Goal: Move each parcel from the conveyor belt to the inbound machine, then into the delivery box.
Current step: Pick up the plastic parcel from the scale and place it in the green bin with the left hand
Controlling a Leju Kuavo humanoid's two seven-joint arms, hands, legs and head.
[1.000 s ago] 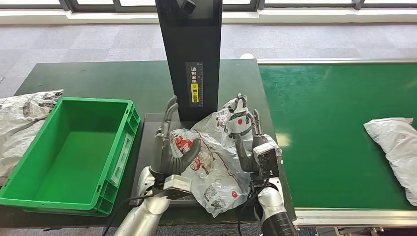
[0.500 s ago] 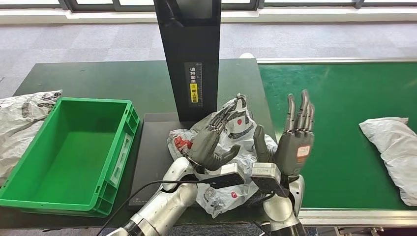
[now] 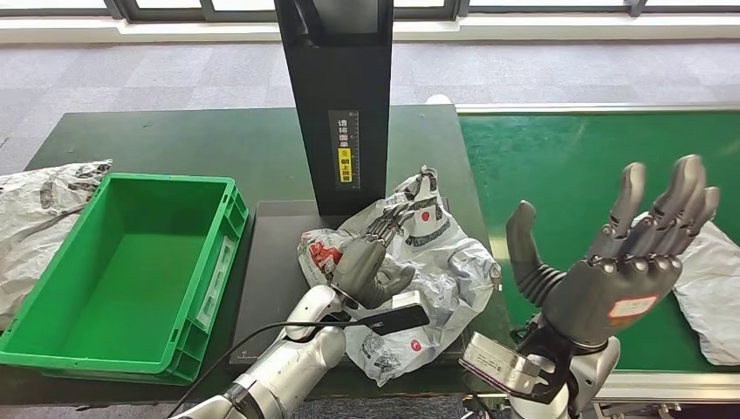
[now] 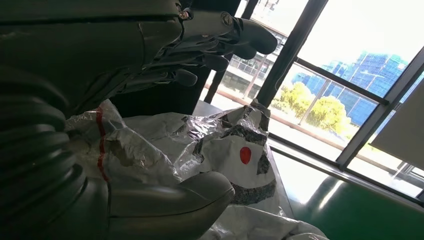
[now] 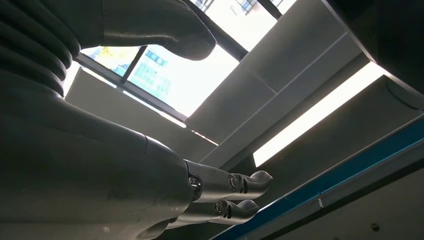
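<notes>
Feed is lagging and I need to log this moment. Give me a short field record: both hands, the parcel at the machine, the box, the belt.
left hand: open, fingers spread above the crumpled parcel, not gripping it
right hand: open, raised over the conveyor belt, holding nothing
crumpled parcel: lying on the inbound machine's black platform, at the foot of its column
inbound machine: black column with a yellow label
delivery box: green, no parcel inside
conveyor belt: green, one white parcel at its right edge
extra: another grey bag lies left of the box

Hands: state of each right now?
Left hand: open, fingers spread over the parcel, not gripping.
Right hand: open, raised, holding nothing.
</notes>
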